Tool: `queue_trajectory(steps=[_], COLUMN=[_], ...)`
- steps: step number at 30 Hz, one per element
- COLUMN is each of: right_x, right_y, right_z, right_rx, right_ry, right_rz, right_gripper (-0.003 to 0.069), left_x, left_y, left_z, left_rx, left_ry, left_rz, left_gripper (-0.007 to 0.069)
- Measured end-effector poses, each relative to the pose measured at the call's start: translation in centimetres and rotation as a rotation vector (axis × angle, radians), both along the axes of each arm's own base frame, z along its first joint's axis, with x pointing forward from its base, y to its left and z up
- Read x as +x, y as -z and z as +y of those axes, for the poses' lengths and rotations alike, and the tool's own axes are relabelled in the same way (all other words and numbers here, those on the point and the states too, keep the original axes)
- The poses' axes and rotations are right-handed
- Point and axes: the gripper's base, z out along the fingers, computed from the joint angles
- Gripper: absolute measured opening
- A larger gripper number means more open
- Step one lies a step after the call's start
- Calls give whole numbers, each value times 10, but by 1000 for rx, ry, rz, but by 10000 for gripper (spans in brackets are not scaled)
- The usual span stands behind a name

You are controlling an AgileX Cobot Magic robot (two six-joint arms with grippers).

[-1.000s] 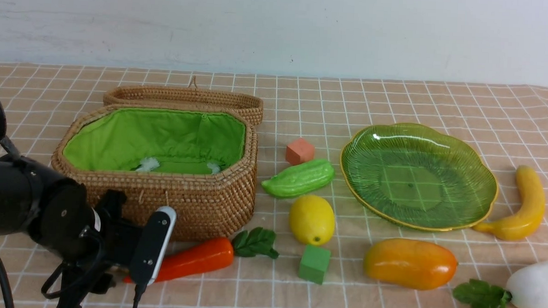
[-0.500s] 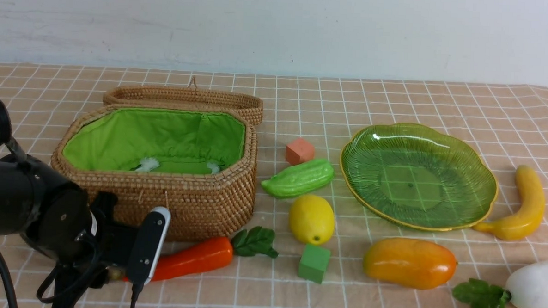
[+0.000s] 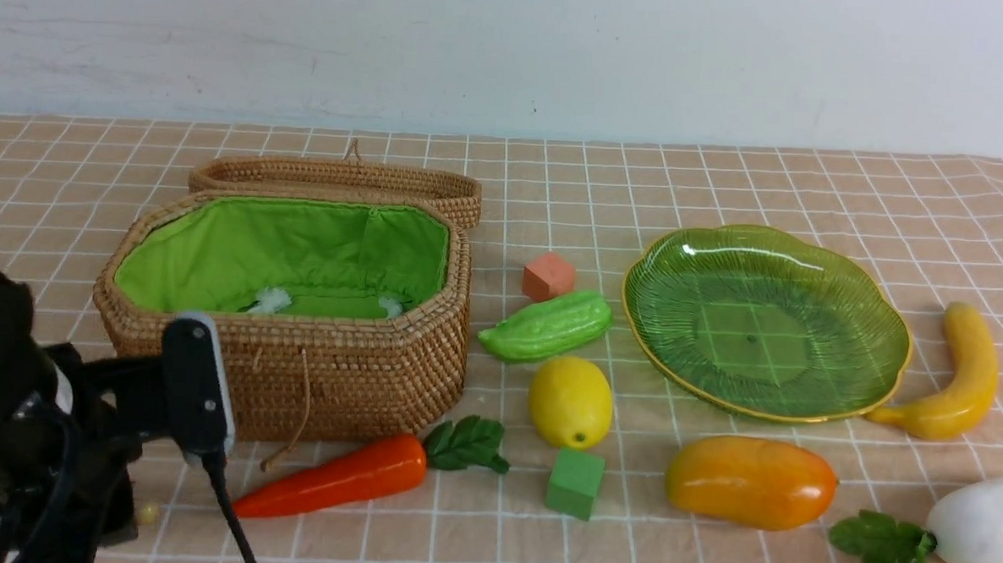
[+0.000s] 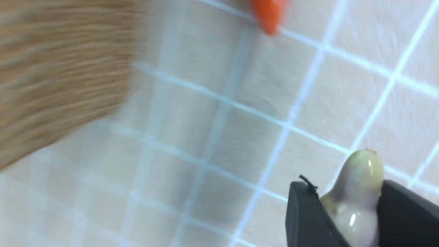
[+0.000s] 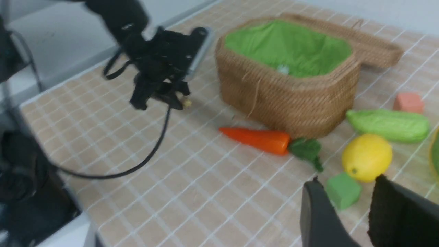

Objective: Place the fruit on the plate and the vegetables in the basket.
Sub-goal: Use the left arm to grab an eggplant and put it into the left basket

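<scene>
Fruit: the lemon (image 3: 571,400), the mango (image 3: 750,481) and the banana (image 3: 954,377) all lie on the checked cloth (image 3: 726,190), none of them on the plate (image 3: 762,327). The lemon and mango lie in front of the plate, and the banana lies just beside its right edge. Vegetables: the carrot (image 3: 332,480) lies in front of the basket (image 3: 362,377), pointed end to the left. The gourd (image 3: 546,326) lies between basket and plate, and the radish (image 3: 978,520) lies at the near right, partly cut off by the picture's edge. The basket stands open, with its lid (image 3: 337,177) folded back behind it and its green lining exposed. A salmon cube (image 3: 548,275) sits behind the gourd, and a green cube (image 3: 576,483) sits in front of the lemon. The left gripper (image 4: 349,192) hangs low over the cloth, left of the carrot's tip and in front of the basket. It is clamped on a pale-green glossy stub (image 4: 360,171); the rest of that item is hidden. The right gripper (image 5: 346,181) is at the near right with its jaws parted and nothing between them.
</scene>
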Motion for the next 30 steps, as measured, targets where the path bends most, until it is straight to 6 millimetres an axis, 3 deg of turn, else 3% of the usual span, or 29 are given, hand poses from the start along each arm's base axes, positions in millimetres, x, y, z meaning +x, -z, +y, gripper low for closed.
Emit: queue_trajectory(steps=[4,7,11,12,15,20,22,26,29,30], right_x=[9,14,16,16,15,15,14,13,13,13], right_y=[-9,-17,-20,-20,-20,-18,-17,-16,-15,-15], right_z=[-5,-10,-12,-12,-11,-10,-10,-9,-8,-8], right_rx=[59,118,148,152,153,144,136,127,122,123], right_ry=[107,189,215,215,211,195,186,171,165,163], right_rz=[-89,-147,-162,-160,-155,-142,-134,-122,-115,-114], right_gripper=[237,237,237,237,237,237,237,237,237,237], left_x=[-2,12,40,58,76,117,129,136,137,139], left_y=[-54,-94,-114,-114,-110,-79,-62,-48,-46,-49], left_z=[-2,-7,-16,-25,-38,-78,-85,-88,-88,-89], left_rx=[-109,-172,-222,-236,-246,-261,-255,-245,-245,-257], left_ry=[-8,5,10,24,51,119,122,120,122,122], left_rz=[-297,-485,-580,-593,-599,-553,-519,-485,-490,-517], left_gripper=[242,242,242,242,242,242,242,242,297,414])
